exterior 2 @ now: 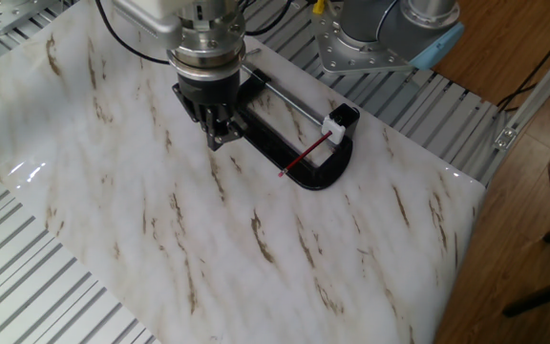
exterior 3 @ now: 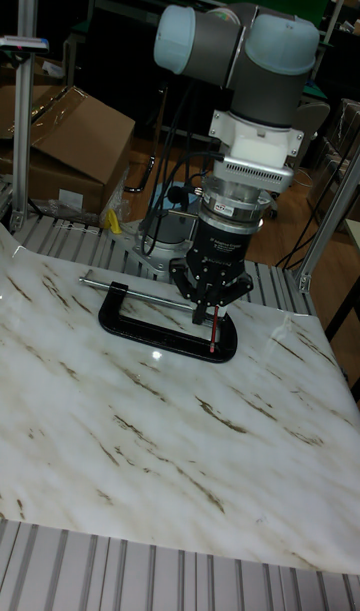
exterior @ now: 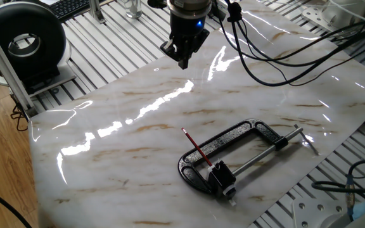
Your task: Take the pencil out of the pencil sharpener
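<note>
The thin red pencil (exterior: 197, 149) lies slanted across the black C-clamp (exterior: 249, 134), its lower end stuck in the small black pencil sharpener (exterior: 221, 177). In the other fixed view the pencil (exterior 2: 306, 157) points from the sharpener (exterior 2: 341, 121) toward the table's middle. My gripper (exterior: 182, 61) hangs well above the marble sheet, far from the pencil, fingers drawn together with nothing between them. Seen from the other side, the gripper (exterior 2: 218, 135) overlaps the clamp's left end. In the tall view the gripper (exterior 3: 209, 315) hides only a small part of the pencil (exterior 3: 213, 339).
The clamp's silver screw rod (exterior: 265, 154) runs beside the sharpener. A black round device (exterior: 24, 43) stands at the back left off the marble sheet (exterior: 119, 145). Cables (exterior: 284, 57) trail over the far right. Ribbed metal table (exterior 2: 27, 287) surrounds the sheet.
</note>
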Robot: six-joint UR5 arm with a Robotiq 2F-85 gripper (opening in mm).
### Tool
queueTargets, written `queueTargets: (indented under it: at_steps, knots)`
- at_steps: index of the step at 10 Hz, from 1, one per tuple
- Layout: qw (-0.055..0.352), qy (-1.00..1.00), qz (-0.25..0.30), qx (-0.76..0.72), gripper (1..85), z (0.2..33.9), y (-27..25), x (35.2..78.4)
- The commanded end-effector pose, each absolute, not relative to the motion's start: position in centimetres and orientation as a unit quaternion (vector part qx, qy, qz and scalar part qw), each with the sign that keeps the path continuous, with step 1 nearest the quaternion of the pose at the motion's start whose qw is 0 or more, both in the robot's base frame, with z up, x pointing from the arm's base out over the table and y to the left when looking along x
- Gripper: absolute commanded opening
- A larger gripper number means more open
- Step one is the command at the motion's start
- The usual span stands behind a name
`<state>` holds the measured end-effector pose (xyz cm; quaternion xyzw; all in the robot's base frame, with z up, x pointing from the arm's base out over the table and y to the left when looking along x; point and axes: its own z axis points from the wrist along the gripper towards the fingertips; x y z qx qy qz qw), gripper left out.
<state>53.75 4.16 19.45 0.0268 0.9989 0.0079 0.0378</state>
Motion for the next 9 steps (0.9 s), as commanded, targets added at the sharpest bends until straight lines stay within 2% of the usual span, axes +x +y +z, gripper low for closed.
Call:
queueTargets:
  at_steps: [1, 2, 5, 7, 9]
  knots:
    - [0.037, 0.999, 0.011, 0.026, 1.0, 19.6, 4.3, 53.7]
    - [0.032, 0.999, 0.009, 0.023, 1.0, 19.6, 4.2, 53.4]
    - [-0.022, 0.999, 0.018, 0.018, 1.0, 19.6, 4.7, 50.7]
    - [-0.033, 0.999, 0.025, 0.032, 1.0, 19.6, 5.1, 50.1]
    - [-0.028, 0.998, 0.056, 0.026, 2.0, 19.2, 7.0, 50.5]
